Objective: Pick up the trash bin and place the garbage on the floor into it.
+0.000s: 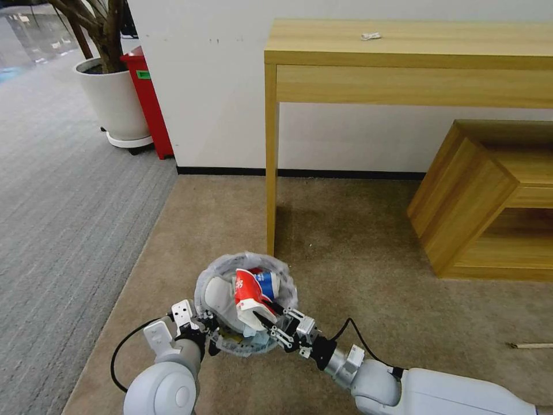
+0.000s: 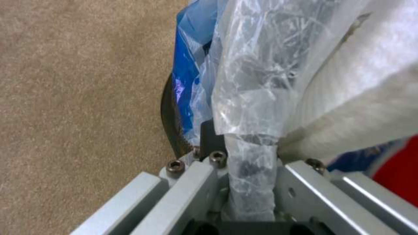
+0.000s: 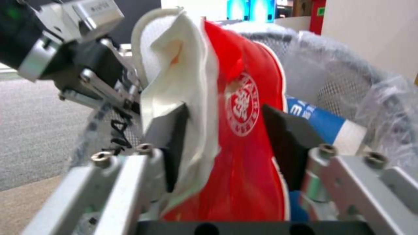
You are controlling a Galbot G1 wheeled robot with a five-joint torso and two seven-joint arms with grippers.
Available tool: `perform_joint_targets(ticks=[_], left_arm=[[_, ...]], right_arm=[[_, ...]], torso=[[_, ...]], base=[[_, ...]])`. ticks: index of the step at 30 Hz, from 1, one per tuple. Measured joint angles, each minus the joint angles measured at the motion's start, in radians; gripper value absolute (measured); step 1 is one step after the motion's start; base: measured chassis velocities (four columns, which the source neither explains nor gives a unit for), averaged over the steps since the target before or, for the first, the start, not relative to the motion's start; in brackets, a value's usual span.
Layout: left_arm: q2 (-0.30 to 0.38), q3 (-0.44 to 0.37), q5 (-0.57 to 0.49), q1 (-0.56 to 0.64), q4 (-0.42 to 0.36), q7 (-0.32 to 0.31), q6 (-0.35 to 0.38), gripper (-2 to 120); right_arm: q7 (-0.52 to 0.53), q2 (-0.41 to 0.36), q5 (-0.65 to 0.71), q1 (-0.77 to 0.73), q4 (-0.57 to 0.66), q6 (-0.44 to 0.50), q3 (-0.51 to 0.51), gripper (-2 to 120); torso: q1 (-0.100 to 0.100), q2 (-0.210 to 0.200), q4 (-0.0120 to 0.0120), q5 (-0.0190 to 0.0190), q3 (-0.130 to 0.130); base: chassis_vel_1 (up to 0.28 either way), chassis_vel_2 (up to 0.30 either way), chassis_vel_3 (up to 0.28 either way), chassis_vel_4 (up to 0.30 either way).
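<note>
The trash bin (image 1: 245, 257) is a black mesh bin with a crinkled plastic liner, standing low over the beige floor (image 1: 357, 230). My left gripper (image 1: 210, 334) (image 2: 250, 163) is shut on its near rim (image 2: 168, 114), liner pinched between the fingers. Inside lie a white slipper (image 1: 219, 297) and a blue-white paper cup (image 1: 266, 282) (image 3: 322, 120). My right gripper (image 1: 266, 318) (image 3: 231, 137) reaches over the near rim, opening around a red wrapper (image 1: 247, 288) (image 3: 248, 107) with a white piece against it. A wooden stick (image 1: 530, 346) lies on the floor at the right.
A wooden desk's leg (image 1: 271, 173) stands just behind the bin, with a crumpled paper (image 1: 370, 36) on the desktop. A low wooden shelf (image 1: 489, 202) is at the right. Grey striped carpet (image 1: 69, 202), a white planter (image 1: 115, 98) and a red box (image 1: 147, 98) lie to the left.
</note>
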Motion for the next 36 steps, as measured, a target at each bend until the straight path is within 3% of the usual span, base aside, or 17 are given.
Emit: perform_joint_targets(ticks=[2, 10, 14, 26, 36], left_arm=[[0.0, 0.0, -0.001, -0.002, 0.005, 0.0, 0.0, 0], [0.0, -0.009, -0.005, -0.019, 0.04, -0.002, 0.0, 0], [0.0, -0.009, -0.005, -0.021, 0.046, -0.002, 0.0, 0], [0.0, -0.011, -0.001, -0.02, 0.052, -0.002, -0.001, 0], [0.0, -0.008, 0.0, -0.016, 0.039, -0.002, -0.002, 0]], right_arm=[[-0.002, -0.002, 0.0, -0.002, 0.004, 0.001, 0.003, 55], [-0.004, -0.019, 0.002, -0.007, 0.049, 0.001, 0.033, 91], [0.0, -0.024, 0.002, -0.01, 0.072, -0.001, 0.057, 99], [0.008, -0.064, 0.006, -0.045, 0.121, -0.011, 0.19, 100], [0.009, -0.072, -0.019, -0.097, 0.114, -0.009, 0.22, 100]], torso=[[0.0, 0.0, 0.0, 0.0, 0.0], [0.0, 0.0, 0.0, 0.0, 0.0], [0.0, 0.0, 0.0001, 0.0001, 0.0], [0.0, 0.0, 0.0001, 0.0001, 0.0], [0.0, 0.0, 0.0, 0.0002, 0.0]], base=[[0.0, 0.0, 0.0, 0.0], [0.0, 0.0, 0.0, 0.0], [0.0, 0.0, 0.0, 0.0], [0.0, 0.0, 0.0, 0.0], [0.0, 0.0, 0.0, 0.0]])
